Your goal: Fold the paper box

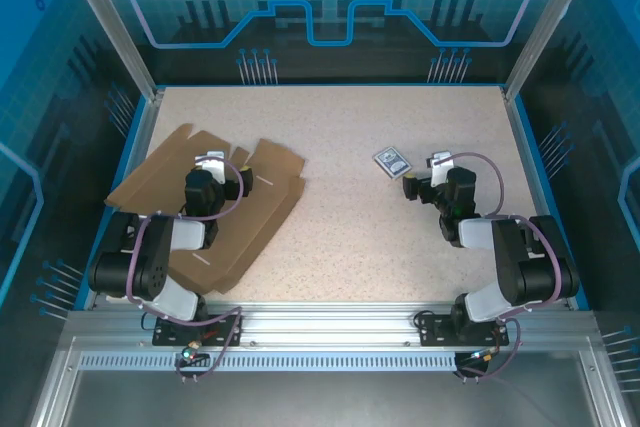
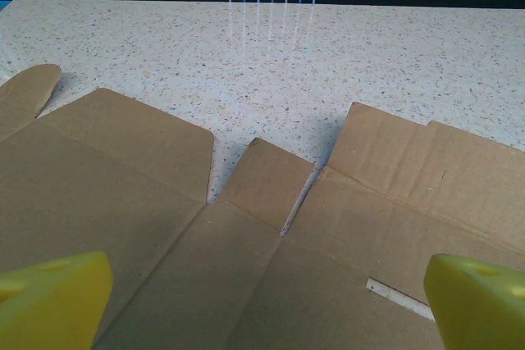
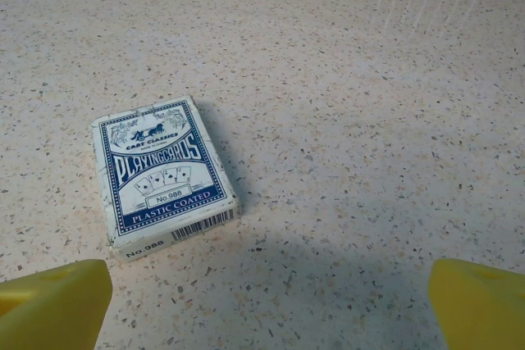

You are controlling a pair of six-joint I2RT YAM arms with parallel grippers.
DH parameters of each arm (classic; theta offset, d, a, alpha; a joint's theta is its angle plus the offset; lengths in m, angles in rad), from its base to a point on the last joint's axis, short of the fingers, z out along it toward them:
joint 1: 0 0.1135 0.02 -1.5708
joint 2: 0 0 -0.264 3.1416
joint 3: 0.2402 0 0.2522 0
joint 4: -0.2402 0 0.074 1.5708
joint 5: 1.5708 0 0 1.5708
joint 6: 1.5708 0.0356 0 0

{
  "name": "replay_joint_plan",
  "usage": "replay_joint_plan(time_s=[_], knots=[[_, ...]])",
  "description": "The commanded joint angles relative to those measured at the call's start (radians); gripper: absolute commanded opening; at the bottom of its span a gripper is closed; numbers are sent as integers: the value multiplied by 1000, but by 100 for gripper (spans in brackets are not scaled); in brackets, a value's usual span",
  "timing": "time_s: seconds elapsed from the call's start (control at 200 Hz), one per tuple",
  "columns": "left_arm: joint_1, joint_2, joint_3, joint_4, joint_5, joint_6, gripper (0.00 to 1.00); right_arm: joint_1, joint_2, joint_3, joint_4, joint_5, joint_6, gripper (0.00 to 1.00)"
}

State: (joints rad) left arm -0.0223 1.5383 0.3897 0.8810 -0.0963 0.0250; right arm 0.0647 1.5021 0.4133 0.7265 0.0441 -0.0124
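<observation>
At nine o'clock on the table [image 1: 400, 237], one paper box [image 1: 255, 222] lies flat under the left gripper [image 2: 262, 297], its two fingers [image 2: 49, 301] released, grasping nothing. Toward two o'clock, one card pack [image 3: 164, 174] lies before the right gripper [image 3: 262, 301], likewise released and empty.

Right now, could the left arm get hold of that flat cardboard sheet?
Probably yes: the left gripper hangs open over the paper box, and nothing lies between them.
</observation>
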Motion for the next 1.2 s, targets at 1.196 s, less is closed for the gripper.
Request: replay_joint_plan(time_s=[1.196], knots=[[10,-255,95,-371,-120,-117,99,-17,-182,62,-223,145,103,100]])
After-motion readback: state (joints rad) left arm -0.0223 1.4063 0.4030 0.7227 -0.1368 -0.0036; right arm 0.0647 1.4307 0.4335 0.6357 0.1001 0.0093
